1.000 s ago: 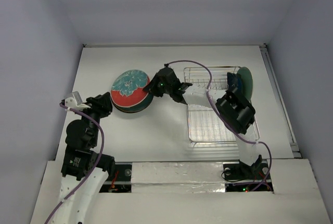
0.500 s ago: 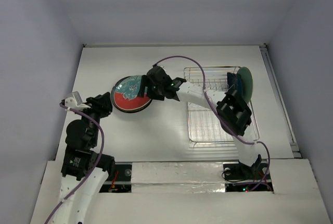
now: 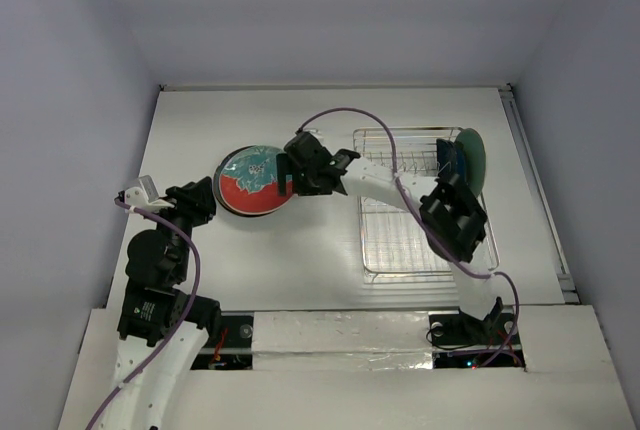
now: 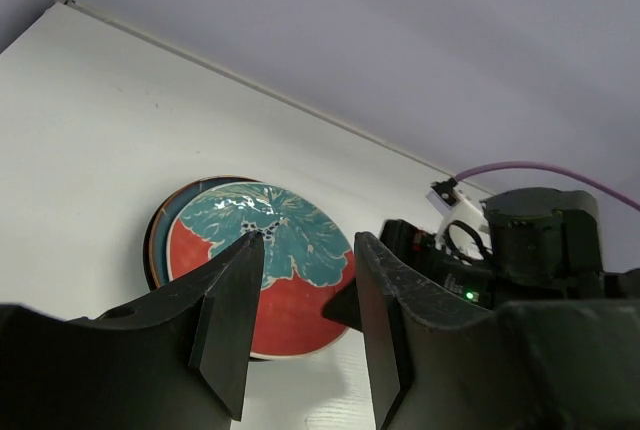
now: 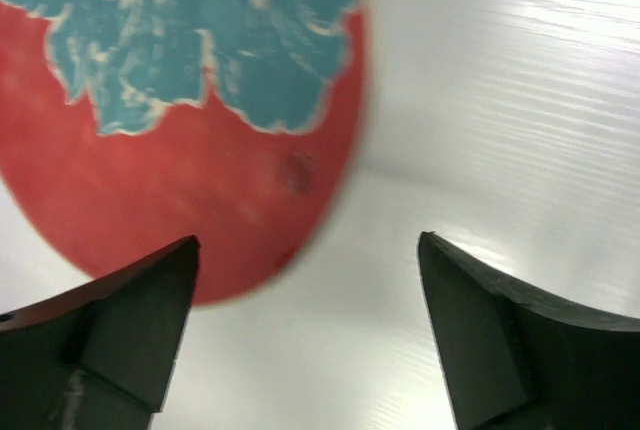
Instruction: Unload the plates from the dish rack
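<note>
The right gripper hangs low with its fingers spread wide and nothing between them. The red plate with the teal flower lies flat just under and ahead of its fingertips, apart from both. That plate tops a stack on the table. The rims of the lower plates peek out beneath it, at least one teal and one darker, though I cannot count them exactly.

The left gripper hovers on the stack's other side, facing the right one across the red plate. Its fingers are parted and it holds nothing.

What is left of the job lies behind the right gripper, back along its own forearm. There is one dish rack, with two pieces at its far end: one mint green plate and one navy dish just beside it. Both stand on edge, and from above the mint plate shows as a narrow oval running near to far. A grip would probably have to close across its thin rim.

The right arm is the nearer one, as its elbow is already over the rack. The left gripper is well apart from it.
</note>
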